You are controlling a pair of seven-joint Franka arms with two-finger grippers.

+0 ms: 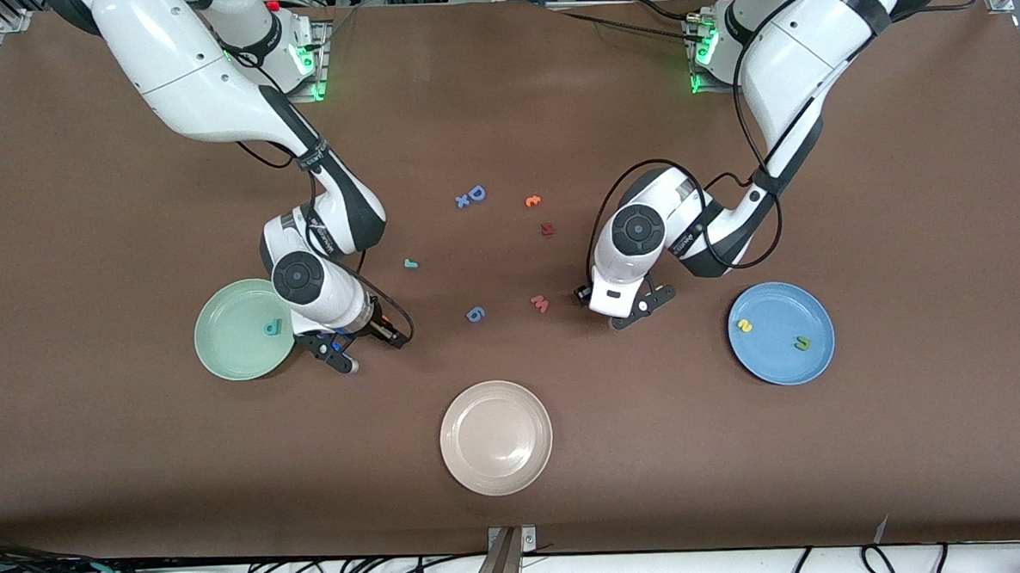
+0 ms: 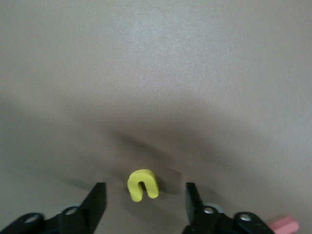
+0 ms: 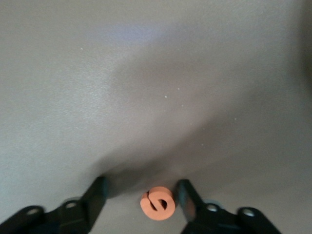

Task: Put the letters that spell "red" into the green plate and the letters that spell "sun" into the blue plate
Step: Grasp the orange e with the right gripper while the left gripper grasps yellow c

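Roughly halfway, we judge. The round pale mint-green plate [image 1: 230, 346], just beside the right gripper [image 3: 141, 184], holds only the small teal foam "d" [image 1: 272, 328]. The round medium-blue plate [image 1: 780, 362], near the left gripper [image 2: 145, 187], holds the yellow foam "s" [image 1: 744, 325] and the green foam "n" [image 1: 802, 343].

Both grippers are down at the bench [image 1: 502, 106]. We see the right gripper's fingers apart, with the orange foam "e" [image 3: 157, 204] lying between them, not yet clamped. The left gripper's fingers are also apart, on either side of the yellow foam "u" [image 2: 143, 184], with a gap on each side.

Once these two are carried over, we reckon the thin teal foam "r" [image 1: 410, 263] is left, among several other letters; it lies on the bench near the right gripper.
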